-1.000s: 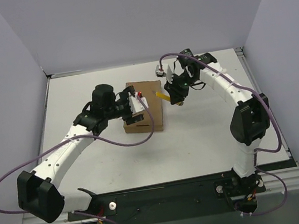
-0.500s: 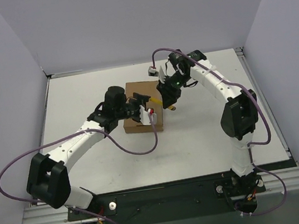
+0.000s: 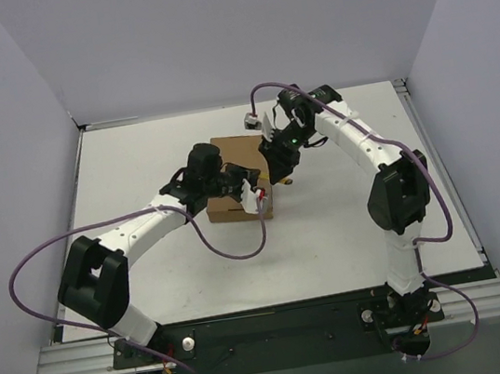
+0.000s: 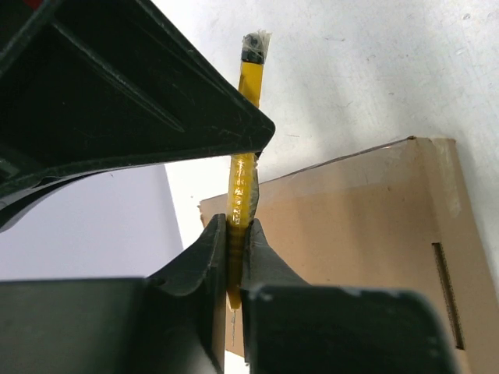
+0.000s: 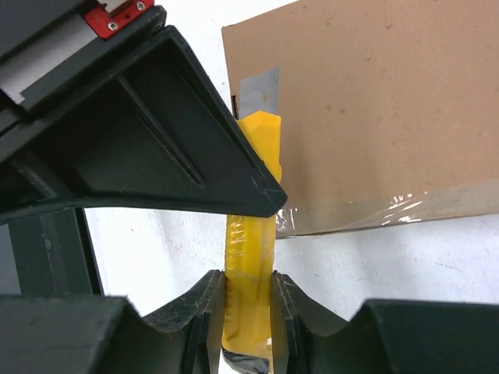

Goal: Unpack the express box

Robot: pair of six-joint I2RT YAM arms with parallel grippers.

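While left pincer (image 4: 238,227) and right pincer (image 5: 248,280) both clamp yellow knife (image 5: 251,234), blade (image 5: 259,88) over express box (image 5: 374,101)

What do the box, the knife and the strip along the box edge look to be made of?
The express box: plain brown cardboard, matte, fibrous face. The utility knife: glossy yellow handle, probably plastic; its grey blade is likely metal. The strip: clear shiny tape, wrinkled with glints.

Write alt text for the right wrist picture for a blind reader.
The right pincer grips a yellow knife by its handle. The knife's grey blade shows over the edge of a taped brown cardboard box.
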